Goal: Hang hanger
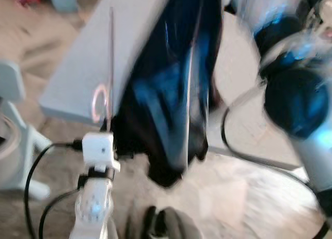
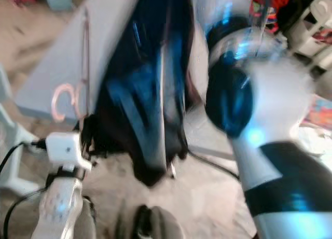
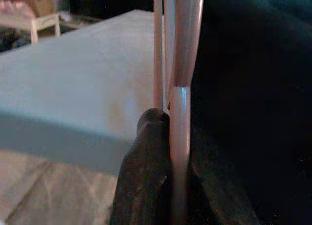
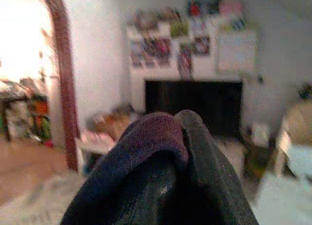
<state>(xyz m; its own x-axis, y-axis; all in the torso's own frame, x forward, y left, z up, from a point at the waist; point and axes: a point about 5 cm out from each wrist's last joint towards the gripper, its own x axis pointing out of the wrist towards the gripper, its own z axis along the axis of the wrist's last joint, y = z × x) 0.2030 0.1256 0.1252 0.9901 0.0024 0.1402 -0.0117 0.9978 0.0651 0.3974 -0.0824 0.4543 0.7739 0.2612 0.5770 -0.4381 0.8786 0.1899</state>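
The grey table fills the upper left of the blurred head views, and over its near edge hangs a dark blue garment, the biggest thing before the robot. The right arm rises high on the right, silver with dark joints. The left arm comes up from below, with the left gripper at the table's near edge.

The pink hanger stands upright in that gripper, its hook curling low beside the rod, just beside the garment.

The left wrist view gives what the head views cannot: the black fingers pinched together on the hanger's thin pink rods, garment dark on one side, table on the other. The right wrist view looks across the room at a dark fireplace and a wall of pictures; the right gripper has its fingers pressed together, and a dark purplish cloth seems caught between them, likely the garment.

The risks, as I judge them: the thin rods could twist or slip in the pinch, the garment could slide off, and the blur suggests motion that could swing the hook against the table.
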